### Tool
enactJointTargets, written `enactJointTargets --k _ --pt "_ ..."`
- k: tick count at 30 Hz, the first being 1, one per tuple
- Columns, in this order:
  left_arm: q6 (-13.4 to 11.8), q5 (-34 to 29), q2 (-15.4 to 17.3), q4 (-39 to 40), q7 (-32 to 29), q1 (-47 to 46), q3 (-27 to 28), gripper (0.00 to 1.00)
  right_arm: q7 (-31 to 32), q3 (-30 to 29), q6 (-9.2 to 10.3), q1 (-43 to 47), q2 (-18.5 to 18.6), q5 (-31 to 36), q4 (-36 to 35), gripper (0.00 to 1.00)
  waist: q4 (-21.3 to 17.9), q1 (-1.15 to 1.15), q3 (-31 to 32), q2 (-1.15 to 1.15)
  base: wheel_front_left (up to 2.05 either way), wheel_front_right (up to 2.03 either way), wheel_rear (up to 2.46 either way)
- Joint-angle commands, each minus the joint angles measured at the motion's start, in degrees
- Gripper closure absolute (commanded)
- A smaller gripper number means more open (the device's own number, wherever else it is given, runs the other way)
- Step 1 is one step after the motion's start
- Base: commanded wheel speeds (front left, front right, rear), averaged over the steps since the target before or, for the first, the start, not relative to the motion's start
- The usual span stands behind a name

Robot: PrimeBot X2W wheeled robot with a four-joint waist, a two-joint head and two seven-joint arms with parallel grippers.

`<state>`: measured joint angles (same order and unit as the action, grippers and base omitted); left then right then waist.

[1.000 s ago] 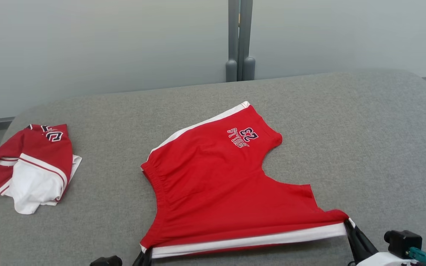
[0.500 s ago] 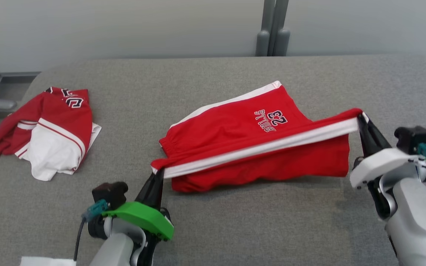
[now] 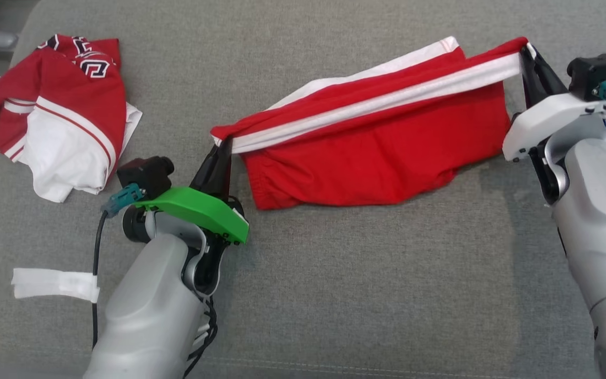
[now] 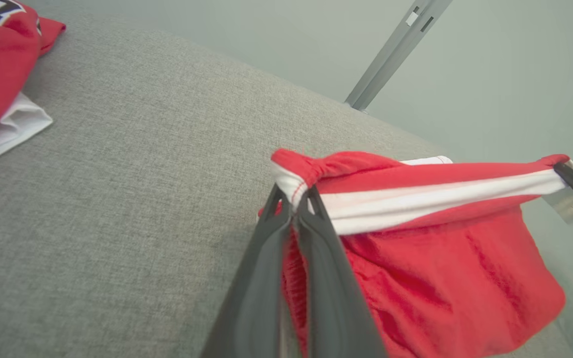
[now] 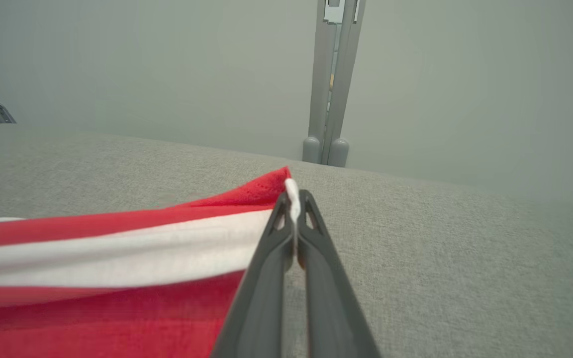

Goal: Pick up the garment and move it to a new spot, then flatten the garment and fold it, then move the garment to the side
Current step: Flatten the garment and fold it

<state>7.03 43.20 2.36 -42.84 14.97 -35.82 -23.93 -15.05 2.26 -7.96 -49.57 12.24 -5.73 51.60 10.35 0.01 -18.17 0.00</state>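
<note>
Red garment with white stripe, stretched taut above the grey worktop, lower red part sagging onto it near the middle. Gripped at the waistband corner by the left fingers, pressed fully together on the cloth, and at the far hem corner by the right fingers, also closed tight on it. Well apart at the left, a second garment, crumpled. Beside the left forearm, a white tape strip.
</note>
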Motion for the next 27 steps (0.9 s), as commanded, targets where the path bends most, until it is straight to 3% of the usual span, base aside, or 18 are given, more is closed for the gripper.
enactJointTargets --k 1,6,9,10,11,18,19,20,21,27 --pt "-0.9 1.2 1.0 0.3 0.3 -1.9 -0.6 1.00 -0.2 -0.1 0.82 -2.4 0.9 1.0 0.6 1.00 2.8 -0.01 -6.3 0.00 0.00 0.00 0.00" --pt "-1.6 2.9 0.9 1.5 0.3 -3.7 -2.8 0.97 -0.2 0.1 0.58 -5.8 0.5 2.8 2.7 1.00 3.3 -0.01 -8.4 0.00 0.00 0.00 0.00" --pt "-1.5 3.3 0.8 2.3 0.2 -4.3 -4.5 0.77 -0.2 -0.1 0.56 -7.0 0.6 3.7 3.6 1.00 3.8 -0.01 -9.2 0.00 0.00 0.00 0.00" --pt "-1.6 2.7 0.8 2.7 0.2 -4.7 -4.8 0.66 -0.2 -0.1 0.54 -7.4 0.4 4.0 3.6 1.00 4.0 -0.01 -9.4 0.00 0.00 0.00 0.00" --pt "-1.6 2.9 0.8 3.0 0.2 -4.6 -4.9 0.62 -0.2 0.0 0.54 -7.7 0.3 4.3 3.5 1.00 4.2 -0.01 -9.6 0.00 0.00 0.00 0.00" --pt "-1.8 2.5 0.8 4.8 0.2 -4.9 -5.2 0.58 -0.2 -0.8 0.53 -9.5 -0.2 5.5 3.7 1.00 4.5 -0.01 -10.4 0.00 0.00 0.00 0.00" --pt "-1.8 2.1 0.8 5.1 0.2 -5.2 -5.2 0.29 -0.2 -1.2 0.53 -9.8 -0.4 5.4 3.4 0.94 4.5 -0.01 -10.5 0.00 0.00 0.00 0.00" --pt "-1.9 2.3 0.8 5.3 0.2 -5.2 -5.3 0.00 -0.2 -1.7 0.53 -9.9 -0.5 5.4 3.2 0.53 4.5 -0.01 -10.6 0.00 0.00 0.00 0.00" --pt "-1.8 2.6 0.8 5.5 0.2 -5.2 -5.4 0.00 -0.2 -2.1 0.53 -9.8 -0.8 5.6 3.0 0.03 4.5 -0.01 -10.6 0.00 0.00 0.00 0.00" --pt "-1.2 -0.2 0.8 7.8 0.2 -4.2 -4.2 0.00 -0.2 -3.1 0.52 -7.4 -1.6 4.4 -0.1 0.00 3.9 -0.01 -10.2 0.00 0.00 0.00 0.00"
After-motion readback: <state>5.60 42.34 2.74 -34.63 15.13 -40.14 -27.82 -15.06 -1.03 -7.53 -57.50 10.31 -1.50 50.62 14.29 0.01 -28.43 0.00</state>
